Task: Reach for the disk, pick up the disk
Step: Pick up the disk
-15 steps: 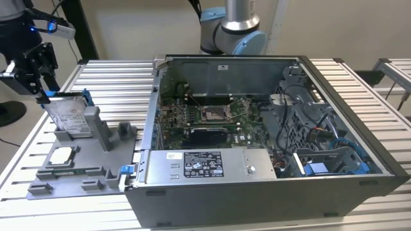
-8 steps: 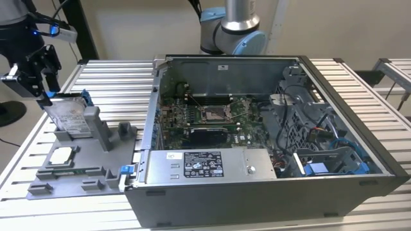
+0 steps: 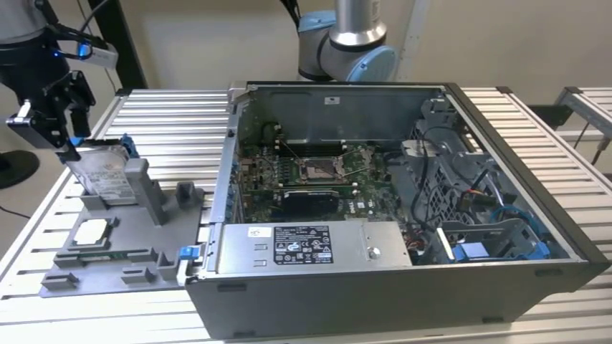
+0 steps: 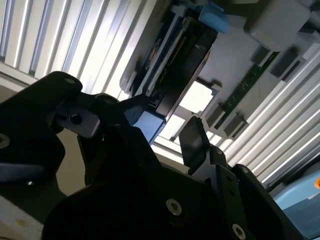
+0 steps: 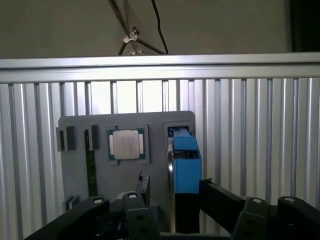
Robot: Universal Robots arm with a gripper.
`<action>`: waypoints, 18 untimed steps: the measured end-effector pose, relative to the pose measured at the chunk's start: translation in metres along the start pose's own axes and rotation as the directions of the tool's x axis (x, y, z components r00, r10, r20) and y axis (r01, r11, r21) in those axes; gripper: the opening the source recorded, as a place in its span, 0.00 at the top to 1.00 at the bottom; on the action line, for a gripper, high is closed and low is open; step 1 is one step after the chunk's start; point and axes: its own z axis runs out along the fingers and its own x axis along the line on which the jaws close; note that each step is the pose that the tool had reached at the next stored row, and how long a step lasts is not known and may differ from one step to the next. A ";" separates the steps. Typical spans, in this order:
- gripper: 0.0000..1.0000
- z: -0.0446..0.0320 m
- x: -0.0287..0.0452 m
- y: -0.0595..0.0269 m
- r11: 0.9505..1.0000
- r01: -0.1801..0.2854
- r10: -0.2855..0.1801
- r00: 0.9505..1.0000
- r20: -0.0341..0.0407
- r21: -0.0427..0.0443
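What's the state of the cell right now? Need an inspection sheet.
Surface: slatted aluminium table, grey fixture tray on it.
Job's things: disk standing on edge in the tray, blue rails fitted.
Clutter: white-topped chip in the tray; open computer case alongside.
Grippers: tool open, fingers either side of the disk's upper end.
Cables: wiring inside the case.
Surroundings: arm joint behind the case; plain wall.
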 end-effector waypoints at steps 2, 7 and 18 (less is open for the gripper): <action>0.00 0.0016 0.0000 -0.0003 1.000 0.000 0.000 1.000 0.000 0.000; 0.00 0.0060 0.0000 -0.0007 1.000 0.000 0.000 1.000 -0.001 0.000; 0.00 -0.0069 -0.0001 -0.0005 1.000 -0.001 0.001 1.000 0.000 -0.001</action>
